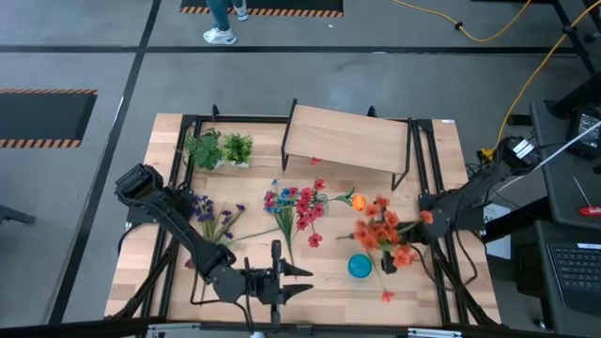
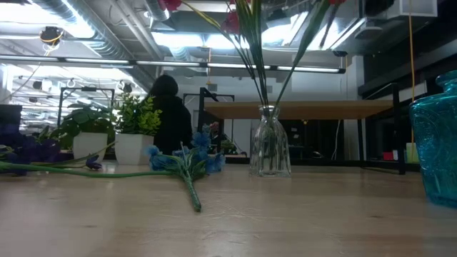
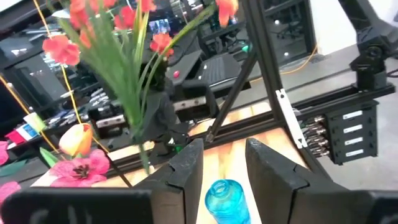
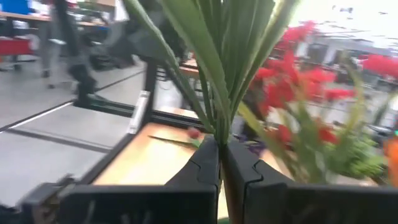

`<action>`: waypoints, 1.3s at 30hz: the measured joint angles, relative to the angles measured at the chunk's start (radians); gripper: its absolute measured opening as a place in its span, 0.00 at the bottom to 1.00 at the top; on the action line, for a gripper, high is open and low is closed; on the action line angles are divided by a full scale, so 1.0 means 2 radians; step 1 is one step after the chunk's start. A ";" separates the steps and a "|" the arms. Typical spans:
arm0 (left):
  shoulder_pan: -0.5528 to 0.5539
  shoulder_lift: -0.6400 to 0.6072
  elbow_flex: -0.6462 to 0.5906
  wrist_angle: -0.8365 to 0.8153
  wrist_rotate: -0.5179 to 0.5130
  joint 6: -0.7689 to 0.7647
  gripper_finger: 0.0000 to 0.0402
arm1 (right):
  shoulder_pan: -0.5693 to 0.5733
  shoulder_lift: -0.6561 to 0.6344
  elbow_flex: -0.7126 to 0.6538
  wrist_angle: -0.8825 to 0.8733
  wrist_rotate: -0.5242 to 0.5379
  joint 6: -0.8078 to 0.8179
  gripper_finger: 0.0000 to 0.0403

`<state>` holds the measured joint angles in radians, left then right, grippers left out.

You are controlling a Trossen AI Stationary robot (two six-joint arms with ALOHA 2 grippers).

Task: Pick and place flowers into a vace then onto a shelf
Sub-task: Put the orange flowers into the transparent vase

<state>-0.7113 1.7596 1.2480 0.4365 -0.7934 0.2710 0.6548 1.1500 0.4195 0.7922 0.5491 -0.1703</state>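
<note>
My right gripper (image 1: 420, 225) reaches in from the table's right edge and is shut on a bunch of orange flowers (image 1: 380, 235). My left gripper (image 1: 308, 282) stands open near the front edge and points at a blue vase (image 1: 360, 267), which shows through its finger gap (image 3: 224, 199) a little ahead of it. A clear glass vase (image 2: 269, 150) at mid-table holds red flowers (image 1: 305, 208). Loose blue flowers (image 2: 186, 160) and purple flowers (image 1: 211, 218) lie flat on the table. The shelf (image 1: 347, 137) stands at the far side. My right gripper pinches the green stems of the orange bunch (image 4: 221, 132) between its two shut fingers. The fingers come level from the table's right. The blossoms (image 3: 81, 37) stand above the hold, back over the gripper, and the stem ends (image 3: 144, 163) hang below.
Two small potted plants (image 1: 221, 148) stand at the far left. A single orange blossom (image 1: 387, 296) juts from the held bunch toward the front edge. Black frame rails (image 1: 441, 253) run along the table's sides. A person (image 2: 168, 107) shows in the room beyond the table.
</note>
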 joint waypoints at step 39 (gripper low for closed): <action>0.017 0.000 0.000 -0.026 -0.001 -0.016 0.28 | -0.264 0.002 -0.086 0.115 -0.251 0.004 0.00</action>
<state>-0.6765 1.7596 1.2484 0.3847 -0.7952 0.2386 0.1271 1.1536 0.2473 1.0222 0.0479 -0.1623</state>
